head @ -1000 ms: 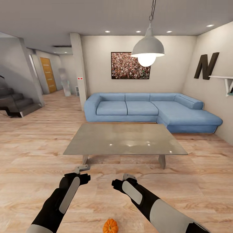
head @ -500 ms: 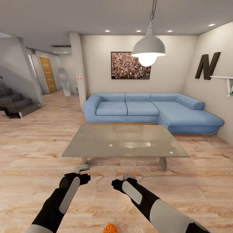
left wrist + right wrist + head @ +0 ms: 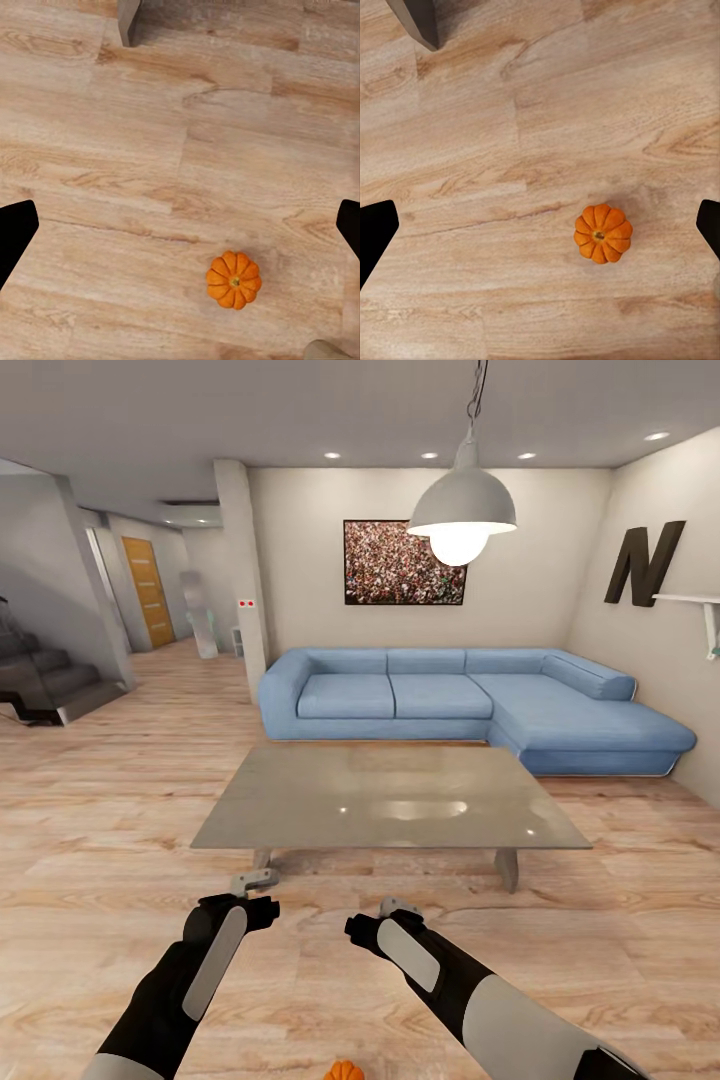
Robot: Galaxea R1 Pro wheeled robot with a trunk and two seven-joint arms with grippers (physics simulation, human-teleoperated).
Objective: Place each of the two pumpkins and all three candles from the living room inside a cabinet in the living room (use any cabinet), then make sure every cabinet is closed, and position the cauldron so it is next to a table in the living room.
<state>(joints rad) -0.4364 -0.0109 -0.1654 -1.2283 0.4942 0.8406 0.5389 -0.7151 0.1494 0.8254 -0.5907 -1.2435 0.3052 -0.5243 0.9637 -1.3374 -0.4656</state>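
Observation:
One small orange pumpkin [image 3: 342, 1071] lies on the wood floor at the bottom edge of the head view, between my two forearms. It also lies below my left gripper [image 3: 180, 232] as the pumpkin [image 3: 234, 280], and below my right gripper [image 3: 540, 232] as the pumpkin [image 3: 602, 232]. Both grippers hang above the floor, open and empty, with dark fingertips [image 3: 15, 232] at the frame edges. In the head view the left gripper [image 3: 255, 881] and right gripper [image 3: 398, 907] point toward the grey coffee table [image 3: 300, 810]. The candles, cabinet and cauldron are out of view.
A blue corner sofa [image 3: 470, 695] stands behind the table, with a pendant lamp [image 3: 462, 510] overhead. Table legs [image 3: 127, 19] [image 3: 420, 21] stand near my grippers. Stairs [image 3: 50, 680] and a hallway lie at the left, a wall with a shelf [image 3: 690, 605] at the right.
The whole view has shifted: the camera has moved toward the table, and the pumpkin has slid to the bottom edge of the head view. The arms keep their pose.

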